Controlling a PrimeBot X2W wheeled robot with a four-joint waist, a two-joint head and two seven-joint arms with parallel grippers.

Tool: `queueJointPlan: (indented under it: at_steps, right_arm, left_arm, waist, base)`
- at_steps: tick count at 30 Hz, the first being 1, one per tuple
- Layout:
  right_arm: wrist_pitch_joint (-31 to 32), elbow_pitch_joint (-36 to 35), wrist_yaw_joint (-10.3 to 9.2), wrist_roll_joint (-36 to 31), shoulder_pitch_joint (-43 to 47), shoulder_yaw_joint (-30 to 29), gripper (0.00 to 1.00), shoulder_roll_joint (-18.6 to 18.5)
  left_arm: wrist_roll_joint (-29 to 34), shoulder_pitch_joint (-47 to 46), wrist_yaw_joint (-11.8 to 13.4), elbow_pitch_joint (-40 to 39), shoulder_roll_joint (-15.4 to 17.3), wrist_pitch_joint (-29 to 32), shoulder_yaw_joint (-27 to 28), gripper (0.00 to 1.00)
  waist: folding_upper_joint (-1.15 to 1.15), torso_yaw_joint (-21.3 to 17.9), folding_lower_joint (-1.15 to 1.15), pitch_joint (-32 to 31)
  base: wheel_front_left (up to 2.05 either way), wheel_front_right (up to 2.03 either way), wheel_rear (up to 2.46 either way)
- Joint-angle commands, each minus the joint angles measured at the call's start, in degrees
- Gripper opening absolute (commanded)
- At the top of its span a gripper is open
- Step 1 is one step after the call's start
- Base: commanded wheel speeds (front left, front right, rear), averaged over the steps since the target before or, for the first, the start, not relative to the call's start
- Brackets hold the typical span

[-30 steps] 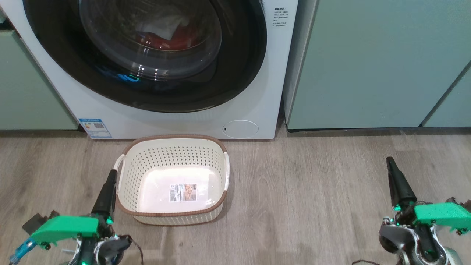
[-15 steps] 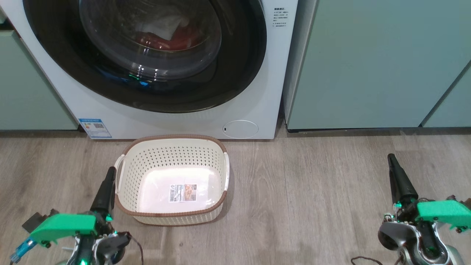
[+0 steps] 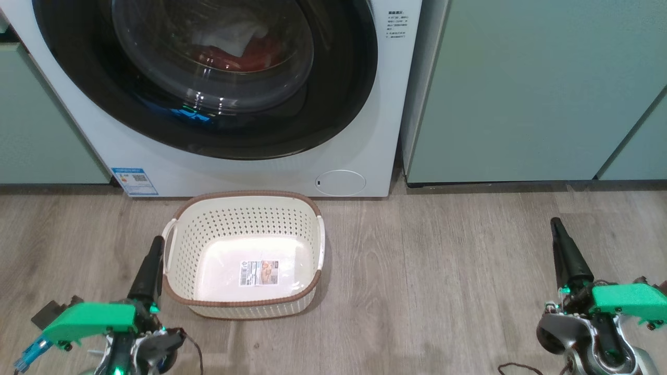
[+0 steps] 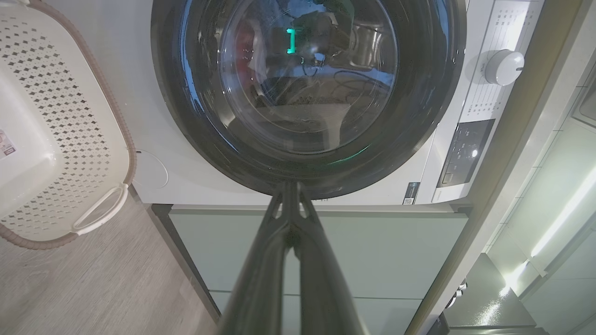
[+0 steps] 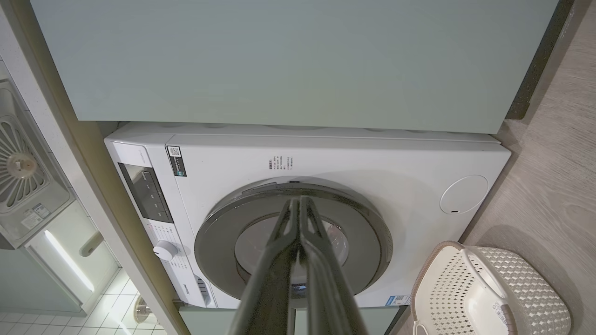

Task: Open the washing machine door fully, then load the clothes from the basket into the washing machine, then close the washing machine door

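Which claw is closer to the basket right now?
The left claw, right beside the white left handle of the basket. The right claw sits far off to the robot's right, over bare floor.

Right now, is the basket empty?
Empty: the basket shows a bare base and label; red clothes lie behind the door glass.
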Motion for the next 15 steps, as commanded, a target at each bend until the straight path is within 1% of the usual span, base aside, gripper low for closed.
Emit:
queueJointPlan:
  at_steps: [1, 15]
  right_arm:
    - [0.5, -1.84, 0.0, -0.03, -2.78, 1.06, 0.0, -0.63]
    - [0.65, -1.83, 0.0, -0.19, -2.8, 0.87, 0.0, -0.49]
  left_arm:
    - [-0.33, -2.73, -0.53, -1.71, 0.44, 0.41, 1.96, 0.0]
    - [-0.31, -2.73, -0.53, -1.72, 0.42, 0.43, 1.98, 0.0]
  waist:
    - [0.0, 0.0, 0.0, 0.0]
    - [0.0, 0.0, 0.0, 0.0]
  base:
    - [0.0, 0.0, 0.0]
    - [0.0, 0.0, 0.0]
